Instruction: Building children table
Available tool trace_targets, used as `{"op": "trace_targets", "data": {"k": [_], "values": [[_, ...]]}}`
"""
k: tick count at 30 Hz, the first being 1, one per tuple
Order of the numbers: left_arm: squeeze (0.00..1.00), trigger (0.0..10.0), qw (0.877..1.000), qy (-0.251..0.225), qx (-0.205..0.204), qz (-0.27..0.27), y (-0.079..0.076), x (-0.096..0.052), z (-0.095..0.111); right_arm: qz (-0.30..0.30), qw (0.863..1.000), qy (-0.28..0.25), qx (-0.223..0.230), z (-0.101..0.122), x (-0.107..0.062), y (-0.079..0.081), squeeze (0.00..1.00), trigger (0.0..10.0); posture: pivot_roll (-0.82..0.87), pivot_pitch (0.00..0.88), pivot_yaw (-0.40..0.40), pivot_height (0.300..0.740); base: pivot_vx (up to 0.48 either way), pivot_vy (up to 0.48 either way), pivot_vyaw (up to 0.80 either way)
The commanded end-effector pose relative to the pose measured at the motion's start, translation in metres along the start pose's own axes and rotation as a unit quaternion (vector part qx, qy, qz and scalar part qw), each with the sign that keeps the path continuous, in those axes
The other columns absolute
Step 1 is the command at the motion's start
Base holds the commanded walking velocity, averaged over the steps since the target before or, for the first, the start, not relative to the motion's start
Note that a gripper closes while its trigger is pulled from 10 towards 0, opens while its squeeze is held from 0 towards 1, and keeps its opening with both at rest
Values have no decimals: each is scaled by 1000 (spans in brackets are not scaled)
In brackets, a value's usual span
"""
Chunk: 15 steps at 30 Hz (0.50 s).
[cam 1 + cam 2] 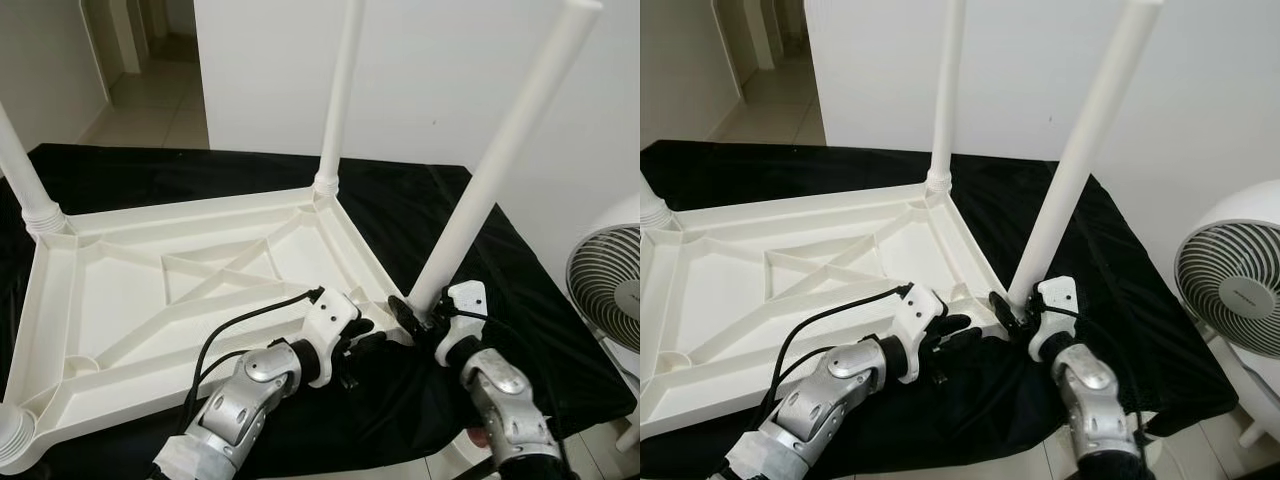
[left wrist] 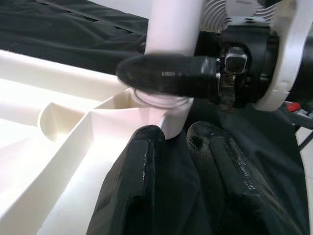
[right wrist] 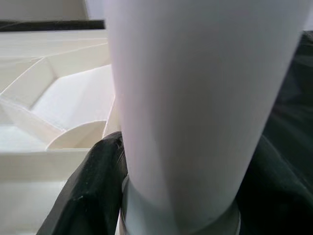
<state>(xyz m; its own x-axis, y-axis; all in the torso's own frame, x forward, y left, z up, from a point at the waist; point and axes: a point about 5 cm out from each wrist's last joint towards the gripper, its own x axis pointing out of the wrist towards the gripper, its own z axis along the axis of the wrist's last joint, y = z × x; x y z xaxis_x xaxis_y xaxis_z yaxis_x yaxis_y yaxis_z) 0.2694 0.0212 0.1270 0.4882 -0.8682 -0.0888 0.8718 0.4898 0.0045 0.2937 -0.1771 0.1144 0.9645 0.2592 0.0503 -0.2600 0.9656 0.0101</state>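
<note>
Left wrist view: right claw [image 2: 161,81] around tilted leg [image 2: 173,24], fan [image 2: 220,10] behind.

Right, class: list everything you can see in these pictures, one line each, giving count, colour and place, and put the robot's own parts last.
Table top: one, white, upside down on the black cloth, ribbed underside up.
Table legs: four, white; far corner leg upright, left corner leg, near-left corner leg, near-right corner leg tilted.
Black cloth: one, spread under the table top.
Fan: one, white, on the floor to the right.
Left gripper: black fingers, at the table top's near-right corner.
Right gripper: black fingers, clamped around the tilted leg's base.
</note>
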Motion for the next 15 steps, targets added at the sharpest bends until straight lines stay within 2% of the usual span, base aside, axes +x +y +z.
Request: {"op": "trace_targets", "data": {"k": [1, 2, 3, 4, 5, 6, 8, 11, 14, 15], "values": [[0, 10000, 1000, 3, -2, -29, -5, 0, 0, -84, 995, -30, 34, 11, -2, -7, 0, 0, -22, 31, -77, 740, 0, 0, 0], [0, 10000, 1000, 3, -2, -29, -5, 0, 0, -84, 995, -30, 34, 11, -2, -7, 0, 0, -22, 31, -77, 740, 0, 0, 0], [0, 10000, 1000, 3, -2, -29, -5, 0, 0, -123, 991, -30, 39, 12, -4, -4, 0, 0, -21, 32, -83, 740, 0, 0, 0], [0, 10000, 1000, 3, -2, -29, -5, 0, 0, -123, 991, -30, 39, 12, -4, -4, 0, 0, -21, 32, -83, 740, 0, 0, 0], [0, 10000, 1000, 3, -2, -29, -5, -1, 0, -166, 985, -31, 45, 13, -8, -1, 0, 0, -17, 32, -90, 740, 0, 0, 0], [0, 10000, 1000, 3, -2, -29, -5, -1, 0, -166, 985, -31, 45, 13, -8, -1, 0, 0, -17, 32, -90, 740, 0, 0, 0], [0, 10000, 1000, 2, -3, -28, -6, -1, 0, -216, 974, -22, 59, 13, -15, 4, 0, 0, -17, 30, -95, 740, 0, 0, 0], [0, 10000, 1000, 2, -3, -27, -6, -2, 0, -225, 972, -19, 60, 13, -17, 5, 0, 0, -18, 30, -95, 740, 0, 0, 0], [0, 10000, 1000, 1, -3, -28, -7, -1, 0, -209, 976, -16, 52, 15, -15, 5, 0, 0, -23, 23, -99, 740, 0, 0, 0], [0, 10000, 1000, 1, -3, -27, -6, 0, 0, -201, 978, -14, 46, 16, -15, 3, 0, 10000, -23, 23, -100, 740, 0, 0, 0]]}}
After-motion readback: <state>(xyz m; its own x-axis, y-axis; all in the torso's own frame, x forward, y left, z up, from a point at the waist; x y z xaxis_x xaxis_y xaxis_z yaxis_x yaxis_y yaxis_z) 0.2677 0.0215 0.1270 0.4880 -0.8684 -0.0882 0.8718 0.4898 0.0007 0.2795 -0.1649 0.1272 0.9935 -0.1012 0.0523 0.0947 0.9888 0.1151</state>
